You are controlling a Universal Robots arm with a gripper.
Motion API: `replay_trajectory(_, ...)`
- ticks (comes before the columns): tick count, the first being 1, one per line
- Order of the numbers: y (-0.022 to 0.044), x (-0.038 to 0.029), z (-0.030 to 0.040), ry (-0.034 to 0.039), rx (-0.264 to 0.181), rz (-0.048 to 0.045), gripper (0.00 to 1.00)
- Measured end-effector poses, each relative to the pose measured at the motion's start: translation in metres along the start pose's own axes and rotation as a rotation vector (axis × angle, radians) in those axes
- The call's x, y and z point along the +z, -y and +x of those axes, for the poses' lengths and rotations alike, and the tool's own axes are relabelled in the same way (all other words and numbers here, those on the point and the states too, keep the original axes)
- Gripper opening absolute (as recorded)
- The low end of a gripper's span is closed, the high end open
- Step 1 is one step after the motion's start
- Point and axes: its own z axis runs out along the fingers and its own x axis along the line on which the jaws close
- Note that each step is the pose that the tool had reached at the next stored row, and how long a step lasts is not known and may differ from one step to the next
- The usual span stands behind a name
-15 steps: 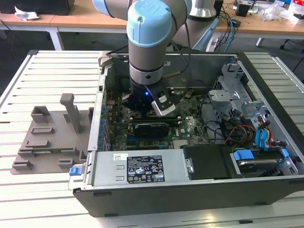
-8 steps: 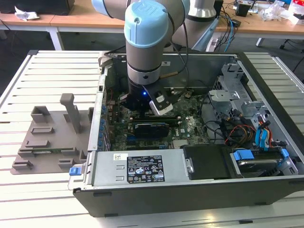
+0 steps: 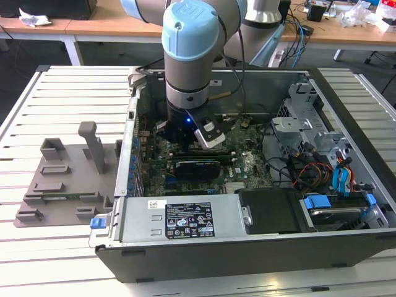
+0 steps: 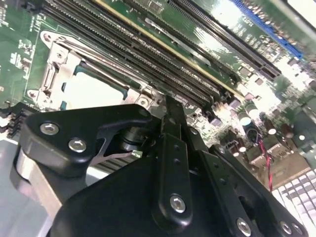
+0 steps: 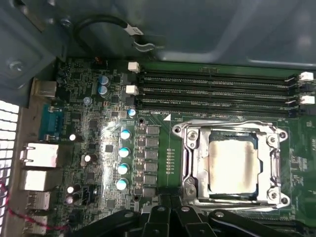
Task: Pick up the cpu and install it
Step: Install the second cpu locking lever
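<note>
Nearest the wrist cameras, the black, bolted linkage of the gripper (image 4: 170,123) is seen in the second wrist view, drawn in to a narrow tip; the fingers appear closed together, and nothing is seen held between them. Just beyond that tip, in both wrist views, the cpu (image 5: 233,165), a small flat square chip with a pale silver metal top, is found lying flat inside the bright metal socket frame (image 5: 190,163) on the green motherboard (image 5: 163,123). It is judged to be seated already, since it sits level within the frame's opening and is not gripped; whether the frame is latched cannot be told.

Past the socket, long black memory slots (image 5: 217,91) are run side by side, kept close to the processor. Farther off, in the exterior view, the blue-capped grey robot arm (image 3: 189,55) is reached down into the open black computer case (image 3: 247,247), laid on its side so the board faces up. At the exterior view's left, a grey plastic holder (image 3: 68,179) is set on the white slatted table (image 3: 37,111).
</note>
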Motion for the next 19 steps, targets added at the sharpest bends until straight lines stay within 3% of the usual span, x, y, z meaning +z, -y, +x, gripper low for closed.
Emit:
replay_trajectory(1, -0.0003, -0.0012, -0.0002, 0.0000, 0.000, 0.0043, 0.11)
replay_trajectory(2, -0.0009, -0.0022, -0.0015, -0.0007, 0.000, 0.0151, 0.11)
replay_trajectory(3, -0.0028, -0.0020, -0.0051, -0.0017, 0.000, 0.0359, 0.11)
replay_trajectory(4, -0.0042, -0.0018, -0.0078, -0.0023, 0.000, 0.0470, 0.11)
replay_trajectory(6, -0.0074, -0.0013, -0.0144, -0.0030, 0.000, 0.0608, 0.11)
replay_trajectory(8, -0.0127, -0.0005, -0.0265, -0.0040, 0.000, 0.0746, 0.11)
replay_trajectory(10, -0.0177, 0.0003, -0.0378, -0.0045, 0.000, 0.0813, 0.11)
replay_trajectory(14, -0.0251, 0.0009, -0.0481, -0.0051, 0.000, 0.0851, 0.11)
replay_trajectory(17, -0.0318, -0.0067, -0.0491, -0.0056, 0.000, 0.0958, 0.11)
replay_trajectory(19, -0.0355, -0.0182, -0.0494, -0.0058, 0.000, 0.1019, 0.11)
